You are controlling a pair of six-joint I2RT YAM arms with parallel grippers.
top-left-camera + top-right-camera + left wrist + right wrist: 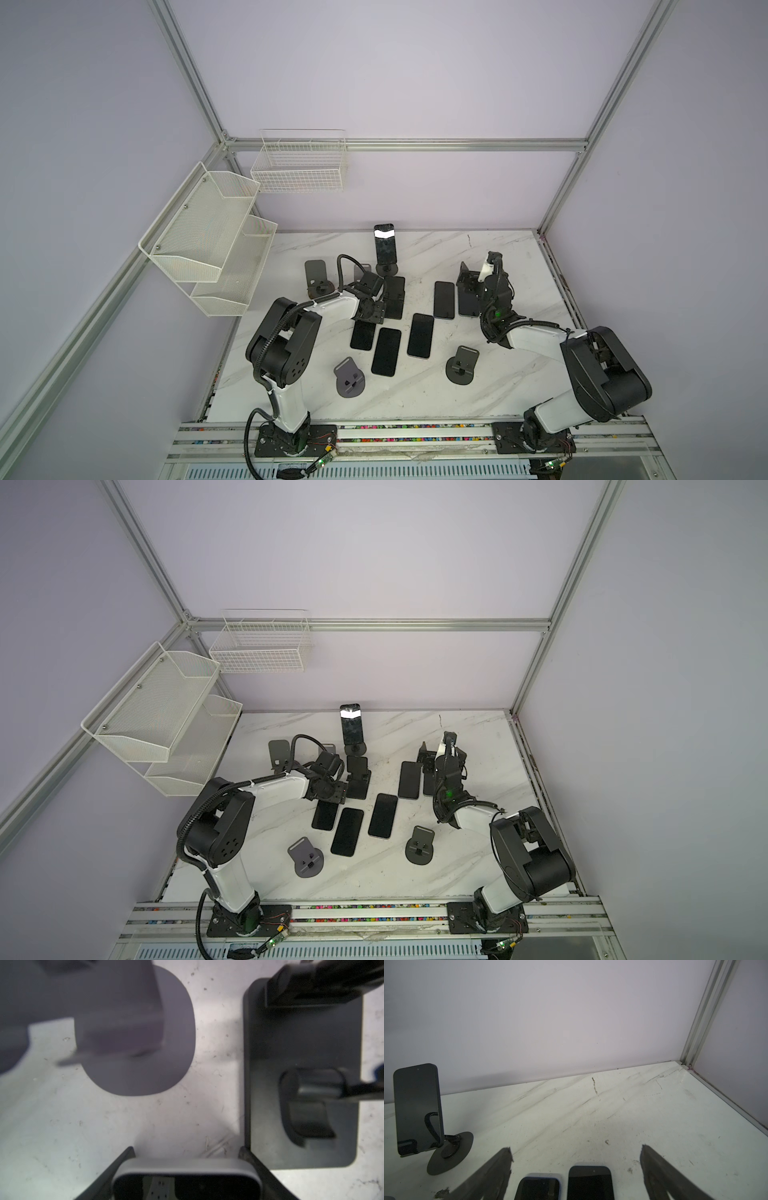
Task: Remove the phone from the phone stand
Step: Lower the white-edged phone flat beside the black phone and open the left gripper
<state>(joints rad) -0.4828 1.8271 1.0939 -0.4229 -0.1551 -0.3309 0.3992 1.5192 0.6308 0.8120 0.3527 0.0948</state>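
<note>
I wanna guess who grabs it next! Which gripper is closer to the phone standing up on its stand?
Left. The left gripper sits just in front of the upright phone; the right gripper is farther, off to its right in both top views.

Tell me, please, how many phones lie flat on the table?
5: leftmost phone by the left arm; centre pair; right pair by the right arm. Arms may hide more.

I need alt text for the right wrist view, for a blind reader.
A dark phone stands propped in a round-based stand on a white marble table. Two more phones lie flat by the open right gripper.
</note>
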